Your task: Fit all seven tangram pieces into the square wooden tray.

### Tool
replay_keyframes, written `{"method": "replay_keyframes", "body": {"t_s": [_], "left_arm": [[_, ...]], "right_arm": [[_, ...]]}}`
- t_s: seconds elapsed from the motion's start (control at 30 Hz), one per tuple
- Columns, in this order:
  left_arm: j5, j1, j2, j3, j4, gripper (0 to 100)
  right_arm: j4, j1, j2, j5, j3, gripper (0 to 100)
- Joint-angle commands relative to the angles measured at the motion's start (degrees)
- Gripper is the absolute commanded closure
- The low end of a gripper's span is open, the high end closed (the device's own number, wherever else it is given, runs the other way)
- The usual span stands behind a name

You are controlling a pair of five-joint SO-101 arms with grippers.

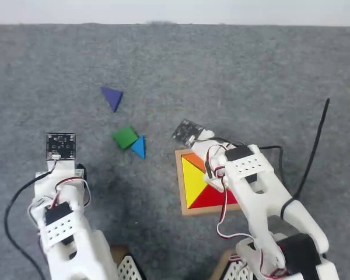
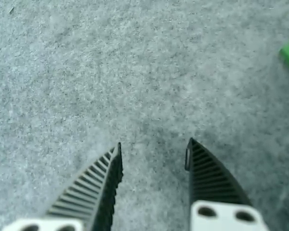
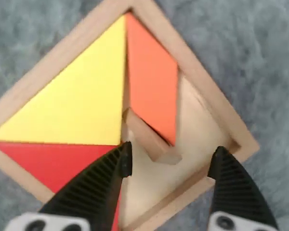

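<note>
The grey felt table (image 1: 233,76) spreads under both arms. The square wooden tray (image 1: 179,186) lies near its front edge, partly under the right arm. In the tray, the yellow triangle (image 1: 192,178) fills the side facing the left arm, the red triangle (image 1: 213,198) touches it on the side nearest the arm bases, and the orange parallelogram (image 1: 193,158) lies along the far rim. A plain wood-coloured piece (image 3: 151,142) leans against the parallelogram on the tray's bare floor. The right gripper (image 3: 173,159) hangs over that bare part, its jaws spread with nothing between them. The left gripper (image 2: 154,149) is well apart from the tray over bare felt, jaws likewise parted. Outside the tray, towards the left arm, the green square (image 1: 125,137) touches the light blue triangle (image 1: 139,146), and the dark blue triangle (image 1: 112,97) lies farther off.
</note>
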Motion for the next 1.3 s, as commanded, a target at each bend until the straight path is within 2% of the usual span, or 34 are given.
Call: {"method": "replay_keyframes", "body": {"t_s": [0.0, 0.13, 0.2, 0.37, 0.53, 0.73, 0.87, 1.0, 1.17, 1.27], "left_arm": [[-0.3, -0.2, -0.3, -0.6, -0.3, 79], [-0.3, -0.2, -0.3, -0.6, -0.3, 79], [-0.3, -0.2, -0.3, -0.6, -0.3, 79], [-0.3, -0.2, -0.3, -0.6, -0.3, 79], [-0.3, -0.2, -0.3, -0.6, -0.3, 79], [-0.3, -0.2, -0.3, -0.6, -0.3, 79], [-0.3, -0.2, -0.3, -0.6, -0.3, 79], [-0.3, -0.2, -0.3, -0.6, -0.3, 79], [-0.3, -0.2, -0.3, -0.6, -0.3, 79], [-0.3, -0.2, -0.3, -0.5, -0.3, 79]], "right_arm": [[-0.3, -1.6, -0.1, 5.9, -0.4, 72.9], [-0.3, -1.8, -0.1, 6.3, 0.5, 73.0], [-0.3, -1.8, -0.1, 6.4, 1.4, 76.0], [-0.3, -1.5, -0.2, 6.2, 1.8, 98.6], [-0.3, 0.9, -0.9, 3.3, 0.7, 98.8], [8.7, 12.0, -1.0, 2.2, -10.0, 99.1], [15.9, 23.3, -4.1, 2.3, -20.4, 99.1], [16.7, 33.9, -5.9, 5.4, -23.6, 99.1], [12.3, 37.1, -0.3, 6.8, -17.2, 99.0], [8.5, 38.3, 2.9, 2.5, -16.4, 97.9]]}}
